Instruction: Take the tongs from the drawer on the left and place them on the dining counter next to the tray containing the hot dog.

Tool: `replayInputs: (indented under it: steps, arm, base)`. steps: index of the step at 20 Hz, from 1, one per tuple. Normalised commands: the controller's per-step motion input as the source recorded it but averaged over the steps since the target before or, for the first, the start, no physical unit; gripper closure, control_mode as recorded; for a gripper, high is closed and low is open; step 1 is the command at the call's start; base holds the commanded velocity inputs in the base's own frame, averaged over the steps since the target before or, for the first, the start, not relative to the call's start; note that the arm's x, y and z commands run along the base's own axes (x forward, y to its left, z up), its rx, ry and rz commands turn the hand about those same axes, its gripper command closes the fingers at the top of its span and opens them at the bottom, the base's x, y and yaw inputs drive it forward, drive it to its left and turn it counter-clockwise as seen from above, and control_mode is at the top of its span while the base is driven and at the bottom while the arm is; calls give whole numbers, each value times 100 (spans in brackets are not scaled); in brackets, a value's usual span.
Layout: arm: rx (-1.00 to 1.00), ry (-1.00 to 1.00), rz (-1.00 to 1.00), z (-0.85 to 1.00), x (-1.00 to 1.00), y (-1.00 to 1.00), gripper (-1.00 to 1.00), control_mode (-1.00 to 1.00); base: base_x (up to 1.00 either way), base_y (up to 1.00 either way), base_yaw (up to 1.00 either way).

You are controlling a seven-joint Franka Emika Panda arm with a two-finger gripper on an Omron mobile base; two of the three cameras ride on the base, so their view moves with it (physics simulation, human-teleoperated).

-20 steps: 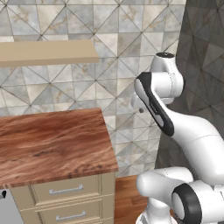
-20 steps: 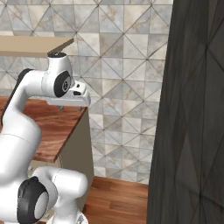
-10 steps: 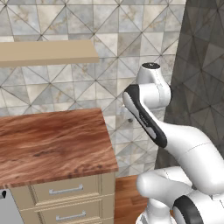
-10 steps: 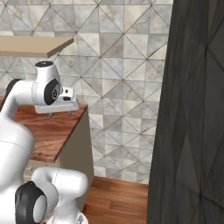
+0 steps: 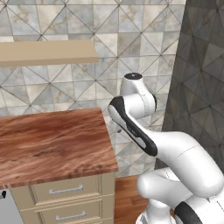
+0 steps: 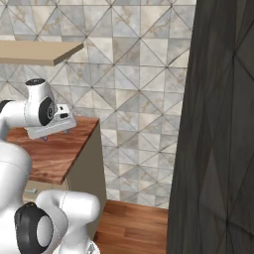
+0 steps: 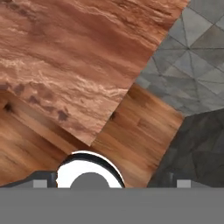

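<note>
A: Where is the tool (image 6: 52, 135) seen, and how are its jaws set?

B: In the right base view it is carried at the end of the folded arm, pointed down, high above the near corner of a reddish wood-grain tabletop (image 5: 48, 144). Two short finger stubs are seen under the hand, set well apart. The tool is read as spread wide, and nothing is seen between the fingers.

A: And the tongs?

B: No tongs can be made out. Closed beige drawer fronts (image 5: 65, 190) with silver bar handles are seen under the slab in the left base view, but which of them, if any, is the task's drawer cannot be told. No tray or hot dog is seen either.

A: Then what relation is the coming move judged to turn on?

B: Only a rough one can be given. The drawers lie below the tool and to its left, under the tabletop edge, so a drop and a leftward swing would be called for. The long axis of the tongs cannot be told.

A: What is seen from the hand?

B: The slab's corner, wooden floor (image 7: 131, 140) beside it, and tiled wall.
</note>
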Motion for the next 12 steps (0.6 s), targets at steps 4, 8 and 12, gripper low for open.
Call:
replayInputs:
  steps: [4, 8, 12]
  arm:
    - [-16, 7, 28, -37, 0, 52, -100, -100]
    - [-15, 3, 30, -47, 0, 44, -100, -100]
    - [-15, 1, 26, -44, 0, 54, -100, -100]
  base:
    - [0, 0, 0]
    - [0, 0, 0]
    - [0, 0, 0]
